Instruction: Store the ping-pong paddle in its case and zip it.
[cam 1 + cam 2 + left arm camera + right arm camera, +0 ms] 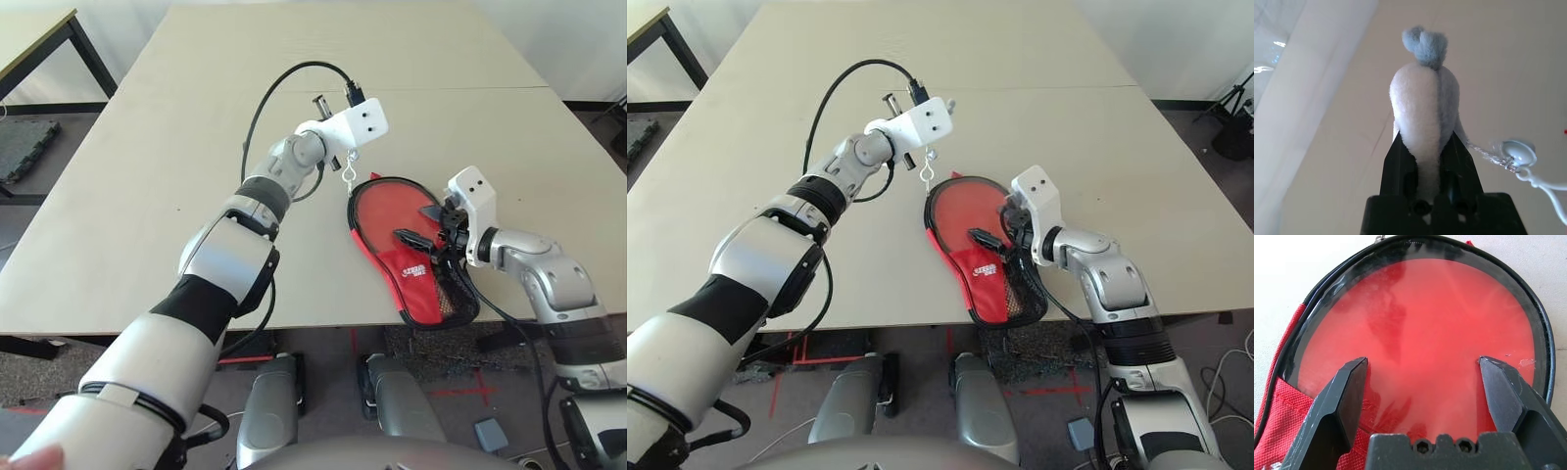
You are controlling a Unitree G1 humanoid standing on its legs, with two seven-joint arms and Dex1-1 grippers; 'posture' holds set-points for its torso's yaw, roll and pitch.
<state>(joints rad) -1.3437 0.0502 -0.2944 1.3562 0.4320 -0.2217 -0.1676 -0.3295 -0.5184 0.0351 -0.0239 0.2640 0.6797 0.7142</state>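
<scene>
While you read this entry, note each item:
Left end effector: clamped on the plush, raised at 11 o'clock of the case.
Right end effector: fingers spread, empty, over the ping-pong paddle.
Paddle: inside the unzipped case, near the bench edge.
Risk: your plush pull may drag the case off, spilling the paddle.

— Bright, even daylight on the table; soft shadows under the arms; straight edges bowed near the frame corners.

— Washed out in the left wrist view, background blurred; hazy glare across the ping-pong paddle in the right wrist view.
</scene>
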